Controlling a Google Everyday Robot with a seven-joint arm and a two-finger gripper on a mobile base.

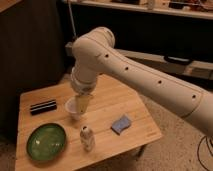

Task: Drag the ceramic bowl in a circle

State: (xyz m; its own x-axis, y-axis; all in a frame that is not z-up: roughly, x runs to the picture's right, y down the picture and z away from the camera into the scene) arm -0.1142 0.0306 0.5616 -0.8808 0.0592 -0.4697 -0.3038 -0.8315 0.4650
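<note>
Pincer (pixel 82 103) high above the table, its state I cannot tell; ceramic bowl (pixel 46 141) not yet reached, whole circle left.

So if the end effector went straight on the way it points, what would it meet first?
Probably the small white cup: the end effector points down over its rim. Depth is unclear, so it could instead reach the wooden table beside it. The ceramic bowl lies off that line.

Table (pixel 114 101): bowl (pixel 46 141); cup (pixel 73 112) under end effector (pixel 82 103)
</note>
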